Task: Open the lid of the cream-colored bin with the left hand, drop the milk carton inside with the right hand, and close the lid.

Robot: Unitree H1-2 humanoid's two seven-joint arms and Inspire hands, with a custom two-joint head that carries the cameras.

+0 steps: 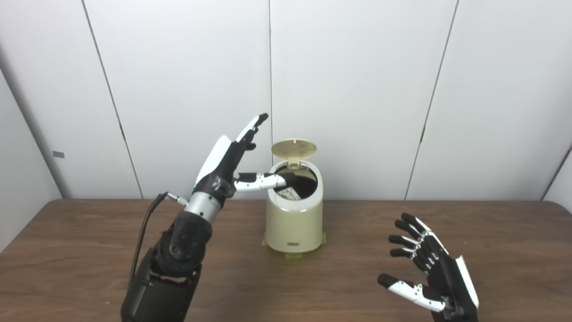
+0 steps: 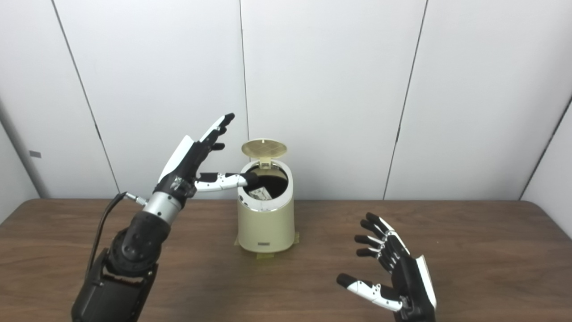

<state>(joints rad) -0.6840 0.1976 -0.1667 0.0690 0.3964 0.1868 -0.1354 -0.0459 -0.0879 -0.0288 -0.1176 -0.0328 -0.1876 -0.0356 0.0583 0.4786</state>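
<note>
The cream-colored bin (image 1: 294, 219) is standing lid (image 1: 293, 149) up near the table's (image 1: 89, 250) far edge, milk carton (image 1: 289, 193) inside — left hand (image 1: 232, 158) hovering splayed and empty at its rim, right hand (image 1: 431, 264) raised spread, holding nothing.

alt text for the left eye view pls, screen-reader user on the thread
A cream-colored bin stands on a wooden table with its round lid flipped upright and a milk carton partly visible inside. The robot's left hand is raised, open, beside the bin's opening, thumb reaching over the rim. The right hand is open and empty, low at the right.
</note>
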